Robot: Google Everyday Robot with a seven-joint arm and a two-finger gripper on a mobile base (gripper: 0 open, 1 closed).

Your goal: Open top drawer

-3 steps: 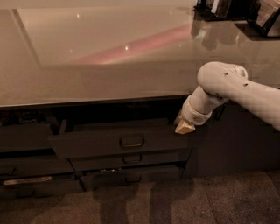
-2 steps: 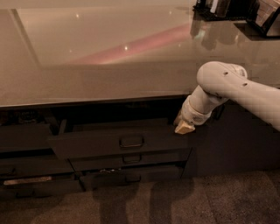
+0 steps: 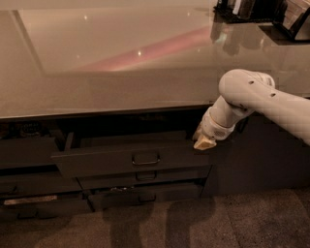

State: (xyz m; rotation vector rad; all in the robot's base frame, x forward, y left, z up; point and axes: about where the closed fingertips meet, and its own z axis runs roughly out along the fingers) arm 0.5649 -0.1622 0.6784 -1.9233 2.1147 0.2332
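The top drawer [image 3: 106, 162] is a wide dark grey front with a small loop handle [image 3: 146, 159] at its centre. It stands pulled out a little from under the counter, with a dark gap behind its top edge. My gripper [image 3: 204, 140] hangs from the white arm [image 3: 261, 99] at the drawer's upper right corner, right at the front's top edge. Its cream tip shows below its white body.
A glossy counter top [image 3: 121, 63] overhangs the drawers. Two slimmer drawer fronts [image 3: 145, 177] sit below the top drawer. More drawers stand at the left [image 3: 29, 155]. A dark cabinet panel [image 3: 256, 160] is at the right. Dark items stand at the counter's far right [image 3: 261, 12].
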